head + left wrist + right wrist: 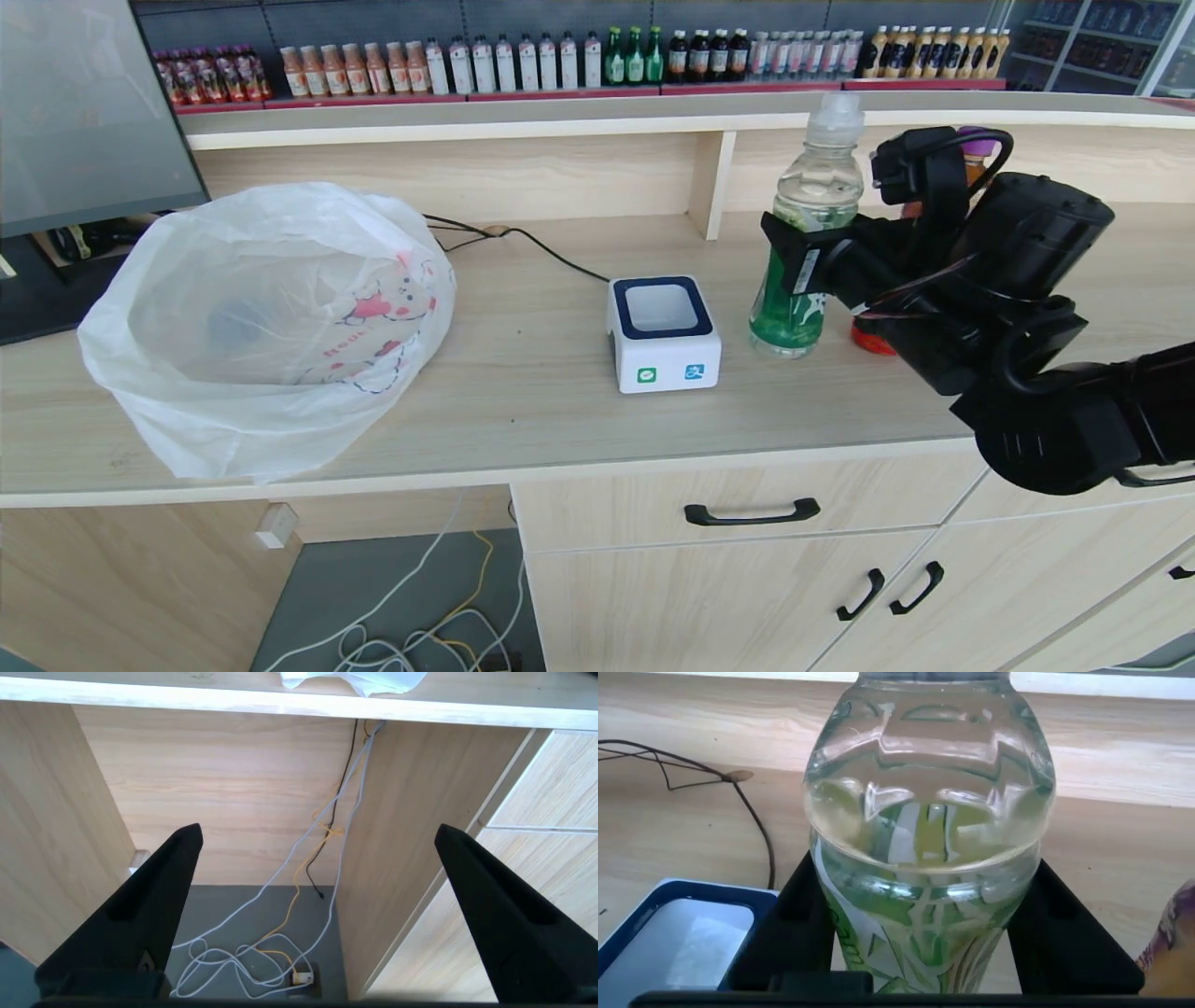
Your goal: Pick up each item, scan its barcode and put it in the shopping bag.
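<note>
A clear bottle (814,198) with a green label and a pale cap stands upright on the wooden counter (523,411), just right of the scanner (663,331). My right gripper (798,254) is shut on the bottle at its label, one black finger on each side; the right wrist view shows the bottle (929,831) pressed between the fingers (785,938) of that gripper (924,957), with the scanner (682,938) beside it. The white shopping bag (271,317) sits open at the counter's left. My left gripper (318,915) is open, higher than the counter top, holding nothing.
A second bottle with a purple cap (977,146) and red base stands behind my right arm, mostly hidden. A black cable (551,254) runs along the counter to the scanner. Drawers with black handles (752,512) sit under the counter; loose cables (280,952) lie on the floor.
</note>
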{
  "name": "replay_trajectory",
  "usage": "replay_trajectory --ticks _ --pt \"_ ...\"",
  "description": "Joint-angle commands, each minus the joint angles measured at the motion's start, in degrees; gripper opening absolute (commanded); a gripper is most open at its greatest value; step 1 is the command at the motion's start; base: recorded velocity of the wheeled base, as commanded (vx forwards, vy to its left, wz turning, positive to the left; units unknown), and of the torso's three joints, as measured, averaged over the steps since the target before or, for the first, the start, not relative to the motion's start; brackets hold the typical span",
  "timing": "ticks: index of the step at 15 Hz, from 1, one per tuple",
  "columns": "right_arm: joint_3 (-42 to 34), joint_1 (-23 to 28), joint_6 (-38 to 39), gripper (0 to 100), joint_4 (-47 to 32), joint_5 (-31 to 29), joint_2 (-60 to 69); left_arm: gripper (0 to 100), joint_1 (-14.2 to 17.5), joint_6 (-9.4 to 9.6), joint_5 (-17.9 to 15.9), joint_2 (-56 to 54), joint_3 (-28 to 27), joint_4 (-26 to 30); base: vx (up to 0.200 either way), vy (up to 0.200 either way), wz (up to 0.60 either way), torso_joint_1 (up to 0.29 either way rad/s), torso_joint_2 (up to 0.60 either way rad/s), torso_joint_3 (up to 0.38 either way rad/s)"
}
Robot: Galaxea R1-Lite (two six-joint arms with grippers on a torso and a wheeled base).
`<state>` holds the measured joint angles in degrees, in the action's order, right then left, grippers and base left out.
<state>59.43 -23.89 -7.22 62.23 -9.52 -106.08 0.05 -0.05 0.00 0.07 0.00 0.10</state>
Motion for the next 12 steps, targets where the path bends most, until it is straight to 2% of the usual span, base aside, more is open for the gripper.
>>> replay_trajectory --ticks 1,4,9,12 --pt "-0.28 -0.01 0.01 0 0.17 0.12 2.20 100 0.04 -0.04 0.00 0.01 0.00 -0.01 0.000 0.000 0.00 0.000 0.00 0.000" --pt "0.25 -0.72 -0.08 0 -0.62 0.20 5.62 100 0.04 -0.04 0.00 0.01 0.00 -0.01 0.000 0.000 0.00 0.000 0.00 0.000" --pt "-0.19 -6.69 -0.25 0 -8.18 0.12 16.43 100 0.04 -0.04 0.00 0.01 0.00 -0.01 0.000 0.000 0.00 0.000 0.00 0.000" --pt "-2.56 -9.33 -0.43 0 -8.62 0.12 21.71 100 0.04 -0.04 0.00 0.01 0.00 -0.01 0.000 0.000 0.00 0.000 0.00 0.000"
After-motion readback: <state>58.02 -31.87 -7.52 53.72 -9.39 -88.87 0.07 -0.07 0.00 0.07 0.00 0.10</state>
